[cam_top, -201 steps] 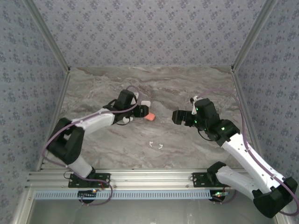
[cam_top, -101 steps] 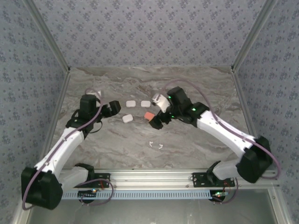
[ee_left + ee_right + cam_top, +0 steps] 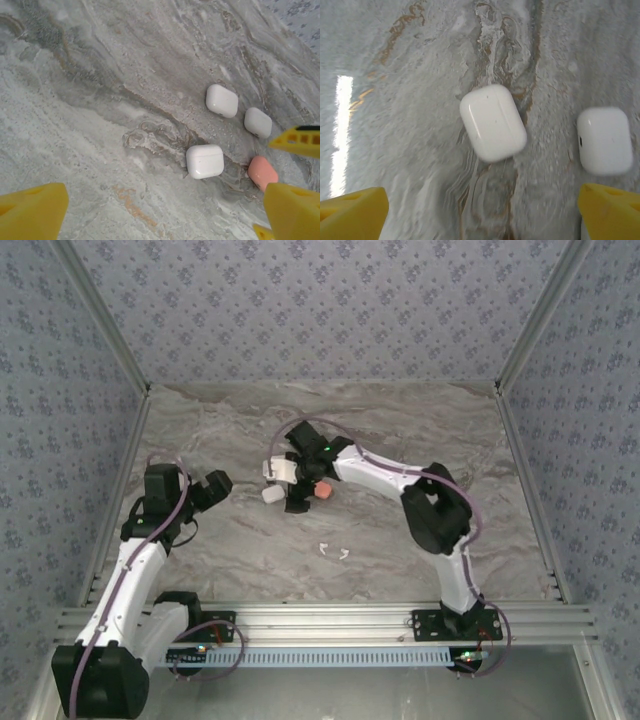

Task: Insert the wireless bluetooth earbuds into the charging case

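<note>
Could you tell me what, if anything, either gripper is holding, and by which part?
Nothing is held: the left gripper and the right gripper both stand open and empty.

A grey marble-look worktop (image 3: pixel 400 430) with brown veins forms the floor of a booth. The back wall (image 3: pixel 320 310), left wall (image 3: pixel 50 390) and right wall (image 3: pixel 590 390) are papered grey-blue with a small flower print. Metal struts (image 3: pixel 100 315) line the back corners. An aluminium rail (image 3: pixel 320 620) runs along the near edge.
</note>
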Tool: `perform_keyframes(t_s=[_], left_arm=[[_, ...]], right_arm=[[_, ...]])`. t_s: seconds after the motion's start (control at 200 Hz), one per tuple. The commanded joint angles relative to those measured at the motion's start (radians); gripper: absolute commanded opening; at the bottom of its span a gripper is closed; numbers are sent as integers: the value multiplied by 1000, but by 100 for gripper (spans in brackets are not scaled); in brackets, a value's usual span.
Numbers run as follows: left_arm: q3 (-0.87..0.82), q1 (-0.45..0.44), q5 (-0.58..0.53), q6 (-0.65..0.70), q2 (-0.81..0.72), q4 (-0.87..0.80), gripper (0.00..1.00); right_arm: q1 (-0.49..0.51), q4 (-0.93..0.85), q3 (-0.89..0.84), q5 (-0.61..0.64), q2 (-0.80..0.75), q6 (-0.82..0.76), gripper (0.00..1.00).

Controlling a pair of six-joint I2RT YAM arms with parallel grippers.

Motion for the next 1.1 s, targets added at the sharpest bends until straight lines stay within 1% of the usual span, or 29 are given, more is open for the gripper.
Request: perform_keyframes(t_s=[0.0,0.15,0.35,0.475,0.575,0.64,0.7,0.79,0.854,0.929,1.094], left_arm=[[5,12,25,8,-26,-30,99],[-7,15,25,10,-35,-30,99],[-14,18,24,11,-40,-35,99],[-14,18,22,20,-44,-41,99],[-15,18,19,23,-43,-45,99],[-16,17,20,24,-44,-46,99],[-18,17,20,22,-44,-43,99],[-21,18,29,25,-46,-35,99],[-26,17,58,36,-47,-20,99],[-31,18,118,45,-55,14,97],[-41,18,266,46,-78,103,91]], right_arm=[[16,-79,118,13,84,-109,94],[36,-177,266,46,214,-158,86],[37,-225,386,33,320,-144,77],[34,-255,426,41,364,-133,72],[27,-269,426,45,375,-128,68],[23,-276,419,62,375,-132,64],[23,-283,413,75,371,-139,57],[18,-272,391,80,346,-135,47],[13,-222,343,75,298,-114,43],[9,-139,257,57,220,-89,41],[-9,57,34,18,-12,-10,37]])
